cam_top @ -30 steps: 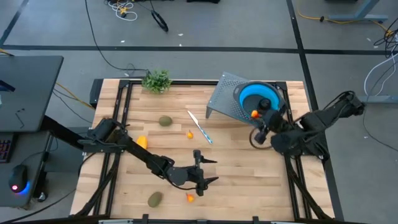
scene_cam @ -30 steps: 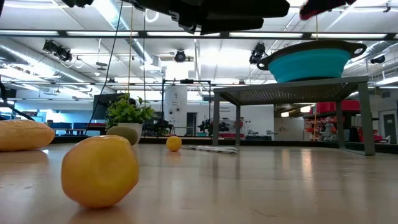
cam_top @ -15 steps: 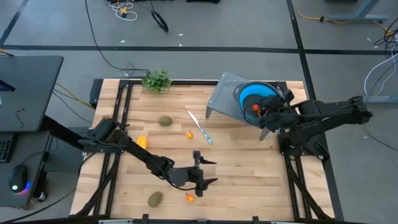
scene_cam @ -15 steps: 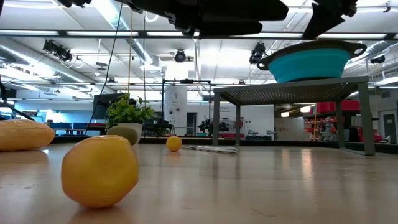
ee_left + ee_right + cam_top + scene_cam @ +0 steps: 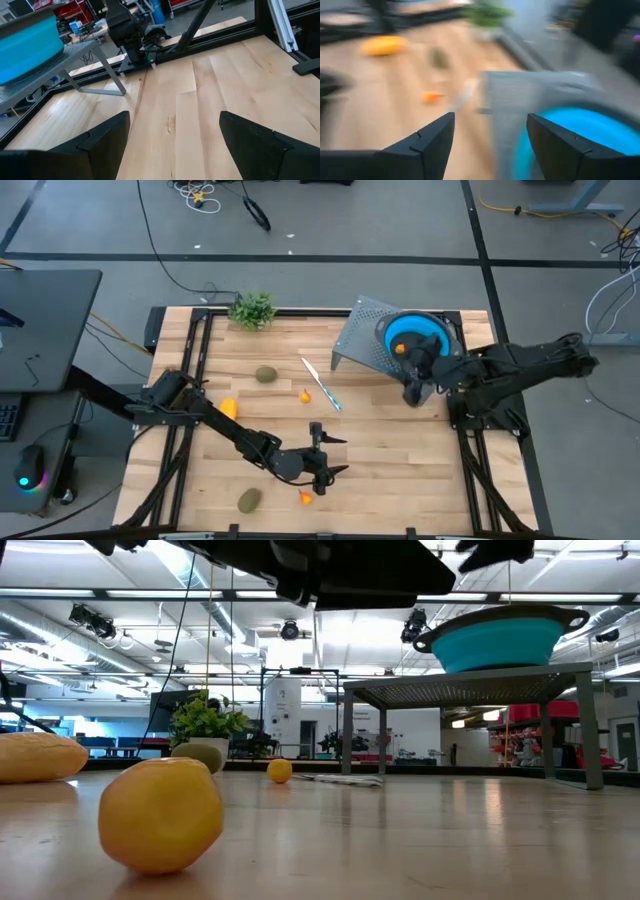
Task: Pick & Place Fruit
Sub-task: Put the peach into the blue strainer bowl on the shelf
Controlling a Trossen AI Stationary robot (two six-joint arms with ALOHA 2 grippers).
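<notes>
A blue bowl [image 5: 415, 335] on a grey rack [image 5: 360, 340] at far right held one orange fruit [image 5: 400, 349]. On the worktop [image 5: 380, 440] lay two olive ovals [image 5: 265, 375], one yellow fruit [image 5: 228, 408], two small orange pieces [image 5: 305, 393]. Both the right tool [image 5: 415, 380] and left tool [image 5: 325, 455] stood open, empty.

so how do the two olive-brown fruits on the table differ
One olive-brown fruit lies toward the far side of the table, near the white-bladed knife; the other olive-brown fruit lies at the near edge, close to the left gripper. The far one looks rounder from above, the near one longer. Both rest loose on the wood.
</notes>
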